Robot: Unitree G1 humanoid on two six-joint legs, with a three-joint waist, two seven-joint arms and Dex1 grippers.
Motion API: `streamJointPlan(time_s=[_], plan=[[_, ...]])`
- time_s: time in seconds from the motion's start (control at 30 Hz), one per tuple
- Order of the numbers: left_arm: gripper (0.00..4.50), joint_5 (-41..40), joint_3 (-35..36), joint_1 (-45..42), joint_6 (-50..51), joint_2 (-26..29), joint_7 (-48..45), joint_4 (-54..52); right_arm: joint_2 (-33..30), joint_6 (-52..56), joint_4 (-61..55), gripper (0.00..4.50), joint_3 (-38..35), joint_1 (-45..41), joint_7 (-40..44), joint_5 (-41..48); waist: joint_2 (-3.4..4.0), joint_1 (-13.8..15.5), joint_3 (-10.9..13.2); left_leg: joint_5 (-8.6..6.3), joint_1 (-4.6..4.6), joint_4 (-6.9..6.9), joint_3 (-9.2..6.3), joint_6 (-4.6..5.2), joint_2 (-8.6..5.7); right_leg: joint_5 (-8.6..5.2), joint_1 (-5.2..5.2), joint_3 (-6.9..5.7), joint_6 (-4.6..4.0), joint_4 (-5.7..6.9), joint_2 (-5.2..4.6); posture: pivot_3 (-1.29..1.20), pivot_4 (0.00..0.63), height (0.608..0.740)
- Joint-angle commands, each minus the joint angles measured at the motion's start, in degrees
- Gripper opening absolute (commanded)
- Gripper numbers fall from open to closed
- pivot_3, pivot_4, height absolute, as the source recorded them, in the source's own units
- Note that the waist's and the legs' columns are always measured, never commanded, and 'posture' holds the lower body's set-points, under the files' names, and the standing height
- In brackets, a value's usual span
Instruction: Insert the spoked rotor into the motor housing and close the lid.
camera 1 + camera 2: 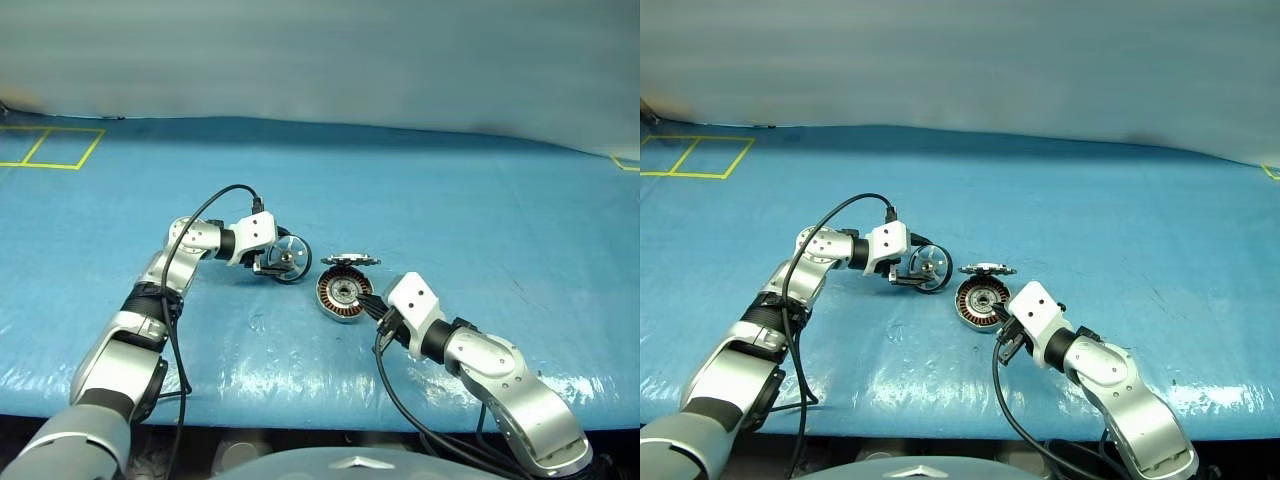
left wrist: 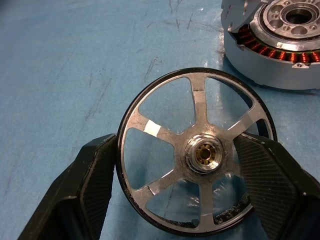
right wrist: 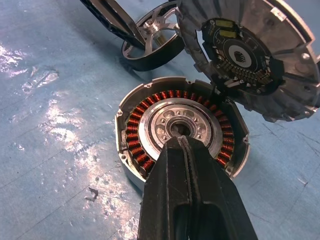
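Dark spoked rotor (image 2: 195, 152) between left fingers (image 2: 82, 187), upright

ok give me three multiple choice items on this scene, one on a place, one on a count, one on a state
1. Where is the rotor?
A. inside the housing
B. between the left pincer's fingers, standing on edge
C. under the lid

2. How many spokes does the rotor have?
A. three
B. six
C. eight

3. How is the lid?
A. closed flat on the housing
B. tilted up at the housing's far rim, leaving it uncovered
C. held by the left pincer

Answers:
1 B: the left pincer has a finger on either side of the rim, apart from the housing.
2 B: six flat spokes run from hub to rim in the left wrist view.
3 B: the copper windings show fully, and the shut right pincer rests over the housing's hub.
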Motion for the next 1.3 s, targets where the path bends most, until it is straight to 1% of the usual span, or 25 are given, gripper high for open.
streamJointPlan(time_s=[0.03,0.1,0.2,0.3,0.43,0.57,0.6,0.7,0.9,0.97,1.17,1.3], plan=[[3.55,-3.0,1.3,2.4,3.4,-0.4,-1.7,-1.2,0.1,-1.2,-1.0,0.00,-0.2,-0.3,-0.1,-0.5,0.00,0.0,0.0,0.00,0.00,0.00,0.00,0.00,0.00,0.00,-0.01,0.00,0.00,0.00,0.00,0.00,0.150,0.740],[3.55,-6.6,3.2,3.2,6.8,-0.1,-3.7,-4.8,0.2,-1.2,-1.1,0.00,-0.3,-0.2,0.0,-0.5,-0.03,0.0,0.0,0.00,-0.01,0.00,0.00,0.00,0.00,0.01,-0.02,0.00,0.01,0.00,0.00,0.00,0.150,0.740],[3.55,-10.9,4.7,5.9,10.9,2.1,-7.4,-12.2,0.7,-1.0,-1.6,0.00,-1.6,0.2,0.2,0.6,-0.03,-0.1,0.0,0.00,-0.07,-0.03,0.01,0.00,0.00,0.01,-0.09,0.00,0.01,0.00,-0.01,0.00,0.150,0.740],[3.55,-13.6,5.5,9.1,14.5,4.4,-8.9,-19.1,0.8,-0.8,-2.5,0.00,-3.5,1.0,0.7,2.2,-0.03,-0.1,0.1,0.00,-0.20,-0.05,-0.02,0.00,0.03,0.02,-0.24,-0.02,0.02,0.01,0.00,0.00,0.150,0.740],[3.55,-14.5,5.3,14.2,16.6,8.1,-9.3,-27.0,-0.5,-0.5,-3.5,0.00,-7.6,3.4,1.5,3.9,-0.02,0.1,0.1,0.00,-0.43,0.00,-0.11,0.00,0.02,0.02,-0.41,-0.06,0.02,0.01,-0.01,0.00,0.150,0.740],[3.55,-15.6,5.8,17.3,18.8,9.4,-7.9,-31.3,-1.7,-0.4,-3.5,0.00,-10.2,5.0,1.3,3.9,-0.02,0.2,0.1,0.00,-0.46,0.05,-0.12,0.00,0.00,-0.05,-0.40,-0.07,-0.10,-0.03,-0.03,0.00,0.150,0.740],[3.55,-16.2,6.0,18.1,19.5,9.2,-7.4,-32.6,-1.7,-0.4,-3.7,0.00,-10.9,5.3,1.4,4.4,-0.02,0.2,0.1,0.00,-0.46,0.07,-0.11,0.00,0.00,-0.12,-0.39,-0.07,-0.22,-0.03,-0.04,0.00,0.150,0.740],[3.55,-18.1,5.8,21.0,21.1,8.0,-5.9,-37.4,-1.4,-0.2,-4.0,0.00,-13.2,6.1,1.1,5.1,-0.01,0.2,0.1,0.00,-0.45,0.10,-0.09,0.00,0.02,-0.13,-0.39,-0.07,-0.23,-0.02,-0.03,0.00,0.150,0.740],[3.55,-20.8,4.1,23.3,21.6,2.4,-2.4,-42.9,-1.3,0.3,-4.1,0.00,-13.9,6.1,0.7,5.3,-0.02,0.2,0.1,0.00,-0.45,0.14,-0.08,0.00,0.01,-0.13,-0.37,-0.06,-0.22,-0.01,-0.03,0.00,0.150,0.740],[3.55,-21.5,4.0,23.0,22.2,0.7,-1.3,-43.3,-1.4,0.4,-4.1,0.00,-13.7,5.8,0.6,5.0,-0.02,0.2,0.1,0.00,-0.43,0.15,-0.07,0.00,0.02,-0.12,-0.35,-0.06,-0.22,0.00,-0.02,0.00,0.150,0.740],[3.55,-21.6,3.5,20.6,22.6,-1.7,0.8,-41.7,-1.3,0.5,-3.9,0.00,-13.4,5.3,0.3,4.8,-0.02,0.1,0.1,0.00,-0.42,0.15,-0.06,0.00,0.02,-0.12,-0.35,-0.04,-0.22,0.00,0.00,0.00,0.150,0.740],[3.55,-19.2,1.9,18.3,21.1,-3.2,2.1,-38.6,-0.8,0.3,-3.5,0.00,-12.0,5.1,-0.4,4.1,-0.02,0.2,0.1,0.00,-0.42,0.18,-0.06,0.00,-0.02,-0.10,-0.31,-0.04,-0.18,-0.02,-0.02,0.00,0.150,0.740]])
